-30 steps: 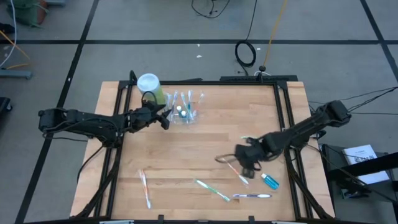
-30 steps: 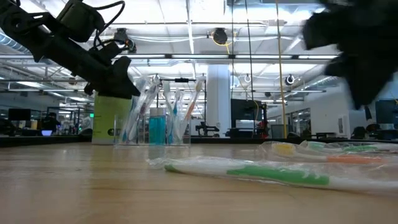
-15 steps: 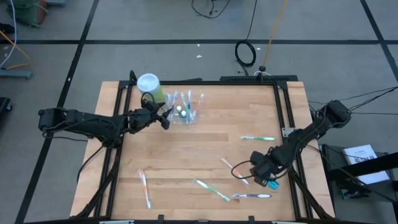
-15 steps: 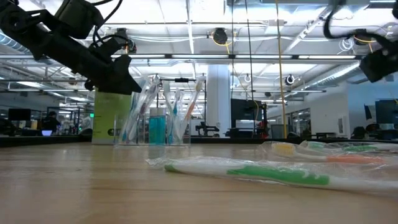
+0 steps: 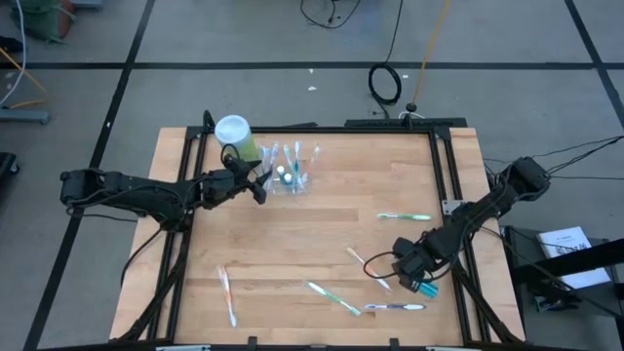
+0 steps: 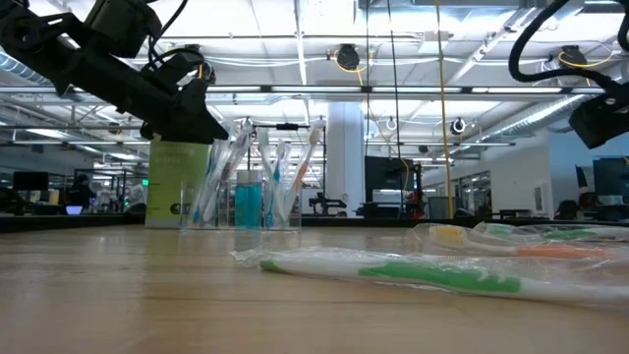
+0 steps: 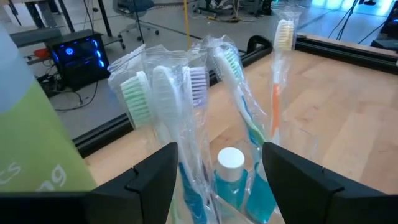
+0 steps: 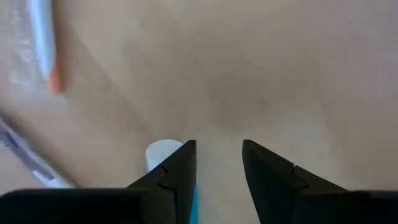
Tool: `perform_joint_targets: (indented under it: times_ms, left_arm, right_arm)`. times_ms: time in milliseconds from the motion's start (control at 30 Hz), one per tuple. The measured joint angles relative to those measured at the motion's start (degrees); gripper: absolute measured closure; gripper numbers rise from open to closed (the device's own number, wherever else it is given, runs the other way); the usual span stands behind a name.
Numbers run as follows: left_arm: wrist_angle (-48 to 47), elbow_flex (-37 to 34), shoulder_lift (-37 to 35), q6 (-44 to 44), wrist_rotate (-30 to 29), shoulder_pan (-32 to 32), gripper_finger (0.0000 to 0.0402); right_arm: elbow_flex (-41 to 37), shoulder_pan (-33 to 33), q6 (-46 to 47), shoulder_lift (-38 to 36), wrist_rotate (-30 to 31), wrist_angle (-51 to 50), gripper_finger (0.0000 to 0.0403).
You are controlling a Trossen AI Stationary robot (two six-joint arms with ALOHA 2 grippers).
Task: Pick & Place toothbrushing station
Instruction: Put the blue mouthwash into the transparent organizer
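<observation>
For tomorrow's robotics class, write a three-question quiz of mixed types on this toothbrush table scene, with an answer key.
1. True or false: the left gripper is at the clear cup.
2. What stands beside the cup? A) green bottle B) mug C) bowl
3. Fill in: the right gripper hangs open over a blue toothpaste ____.

Key
1. True; it is open at the cup of toothbrushes.
2. A, the green bottle.
3. tube, on the table.

Light wooden counter with a black metal frame sits on a grey floor. Tall light-green bottle with a white cap stands near its far left corner, and a coiled black cable lies on the floor beyond.
</observation>
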Motion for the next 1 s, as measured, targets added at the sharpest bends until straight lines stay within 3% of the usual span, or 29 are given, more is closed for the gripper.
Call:
perform_joint_targets:
  times_ms: [200,467,700,800,1000]
  left_arm:
    - [0.71,0.0,0.0,0.63,-0.97,0.0,0.016]
    - [4.15,0.0,0.0,3.25,-0.68,0.02,0.016]
    - [4.33,0.0,0.0,4.61,-0.67,0.07,0.016]
    - [4.31,0.0,0.0,5.42,-0.66,0.07,0.016]
    - [4.31,0.0,0.0,5.51,-0.66,0.07,0.016]
  right_arm:
    - [0.0,-0.59,-0.13,-0.17,-1.8,1.18,0.0277]
    - [0.0,-3.56,-6.1,-0.2,3.26,6.95,0.0275]
    - [0.0,-6.68,-13.92,-0.17,7.73,11.0,0.0222]
    - [0.0,-7.55,-15.1,-0.17,5.32,11.41,0.0195]
    - [0.0,-7.36,-10.17,-0.42,-7.93,11.25,0.0182]
